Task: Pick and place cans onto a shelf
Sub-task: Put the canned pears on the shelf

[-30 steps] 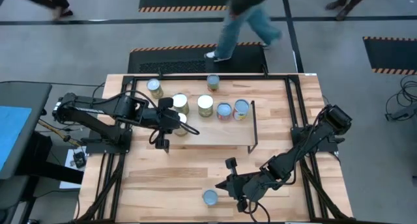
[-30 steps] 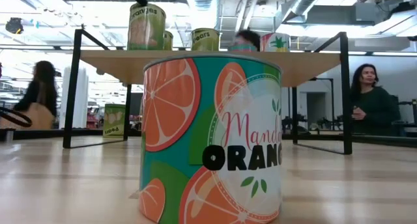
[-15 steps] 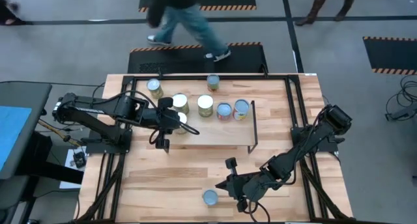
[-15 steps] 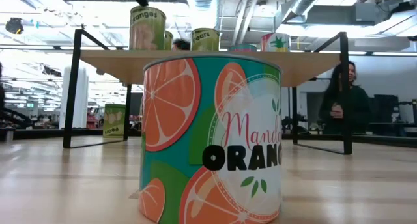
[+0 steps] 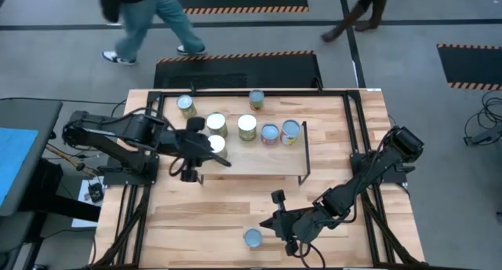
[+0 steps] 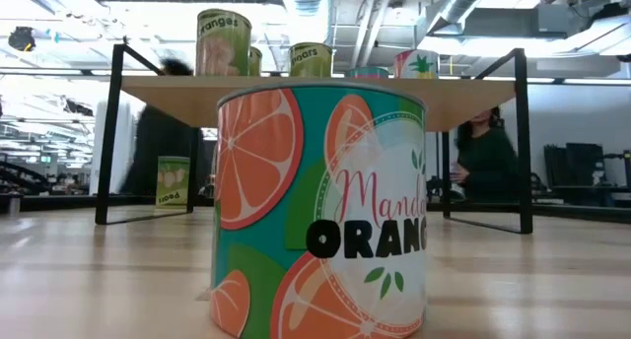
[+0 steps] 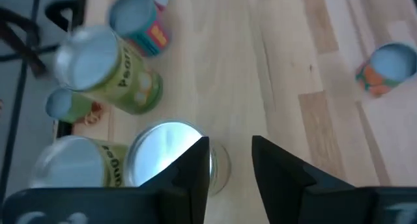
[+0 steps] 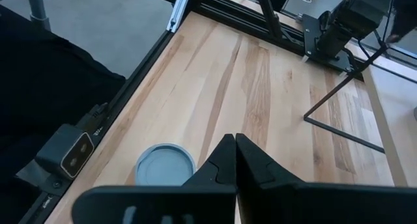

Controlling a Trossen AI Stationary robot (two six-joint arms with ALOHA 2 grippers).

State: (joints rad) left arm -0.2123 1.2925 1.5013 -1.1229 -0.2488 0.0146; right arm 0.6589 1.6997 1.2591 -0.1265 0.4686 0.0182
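We saw the wooden surface filling the middle of the high view, framed by black rails. On its far half stood the shelf, a light board on thin black wire legs.

The left arm reached in from the left side, and its claw hung over the shelf's left end, just above a can with a bright silvery top. In the left wrist view that claw's two dark fingers stood apart with a clear gap between them, holding nothing; the shiny top lay just beside and under one finger. The right arm stretched along the right side towards the near edge. Its claw hung well above the surface, just beside a lone can in the high view, and in the right wrist view its fingers were pressed together with nothing between them.

Five cans stood on the shelf: the silvery-topped one, a can behind it, a pale-topped can, and two bluish-topped ones to its right. Two more stood on the surface behind the shelf, one at the far left and one near the middle. The eighth, the orange-patterned can, sat by the near edge and filled the low view.

People walked on the floor beyond.
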